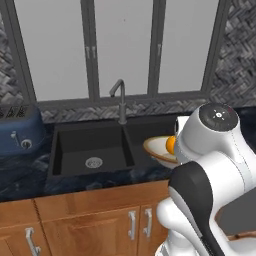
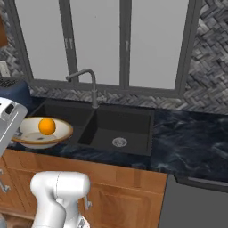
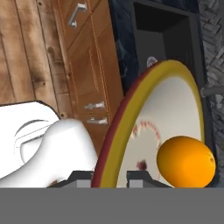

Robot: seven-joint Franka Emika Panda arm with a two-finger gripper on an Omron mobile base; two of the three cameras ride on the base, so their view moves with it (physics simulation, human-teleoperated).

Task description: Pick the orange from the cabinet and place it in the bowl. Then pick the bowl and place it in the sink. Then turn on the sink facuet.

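In the right base view the bowl (image 2: 42, 133) sits at the left, over the left end of the sink (image 2: 127, 120), with the orange (image 2: 46, 126) lying inside it on the cream floor. The faucet (image 2: 91, 87) stands behind the divider between the two basins, and the right basin holds nothing but its round drain (image 2: 119, 142). In the hand view the gripper (image 3: 109, 177) is pinched tight on the bowl's rim, one finger either side.

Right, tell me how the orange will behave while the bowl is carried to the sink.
The orange is round and smooth, lying loose inside the shallow bowl, so it will likely roll if the bowl tilts. The gripper pinches only the rim, so the bowl may sag and let the fruit slide.
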